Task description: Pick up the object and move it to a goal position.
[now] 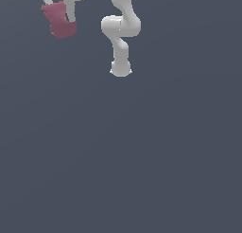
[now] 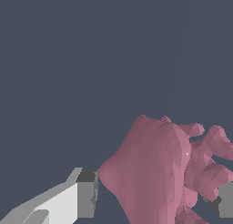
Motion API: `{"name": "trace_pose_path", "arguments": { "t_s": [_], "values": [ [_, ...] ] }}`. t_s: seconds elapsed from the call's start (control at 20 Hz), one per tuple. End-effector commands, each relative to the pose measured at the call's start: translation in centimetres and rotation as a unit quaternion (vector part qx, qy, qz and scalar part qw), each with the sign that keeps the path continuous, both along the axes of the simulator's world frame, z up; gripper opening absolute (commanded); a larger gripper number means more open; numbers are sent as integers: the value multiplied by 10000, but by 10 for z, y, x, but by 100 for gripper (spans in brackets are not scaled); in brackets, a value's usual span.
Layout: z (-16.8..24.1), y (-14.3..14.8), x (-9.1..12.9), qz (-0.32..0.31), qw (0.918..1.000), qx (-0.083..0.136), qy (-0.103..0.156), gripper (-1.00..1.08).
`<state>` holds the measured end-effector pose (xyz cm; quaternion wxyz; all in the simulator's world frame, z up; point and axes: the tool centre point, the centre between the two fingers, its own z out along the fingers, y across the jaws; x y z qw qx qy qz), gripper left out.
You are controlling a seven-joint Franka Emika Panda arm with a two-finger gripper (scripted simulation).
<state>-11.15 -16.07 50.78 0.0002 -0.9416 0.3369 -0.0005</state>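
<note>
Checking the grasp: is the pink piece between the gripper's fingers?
Yes, the pink piece sits between the two fingers in the wrist view.

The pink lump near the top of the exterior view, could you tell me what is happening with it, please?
A white Franka arm has its end effector at the upper left of the exterior view, with the dusky pink lumpy object between its fingers. The wrist view shows the same jagged object sitting between the two finger pads, apparently gripped. No goal marker is visible in either view, so how far it has to go cannot be told.
</note>
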Motion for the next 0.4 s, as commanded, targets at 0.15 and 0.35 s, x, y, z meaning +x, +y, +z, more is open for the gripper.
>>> {"name": "trace_pose_path", "arguments": {
  "t_s": [0.15, 0.35],
  "values": [
    [9, -1, -1, 2, 10000, 1, 6, -100],
    [7, -1, 0, 2, 10000, 1, 6, -100]
  ]
}}
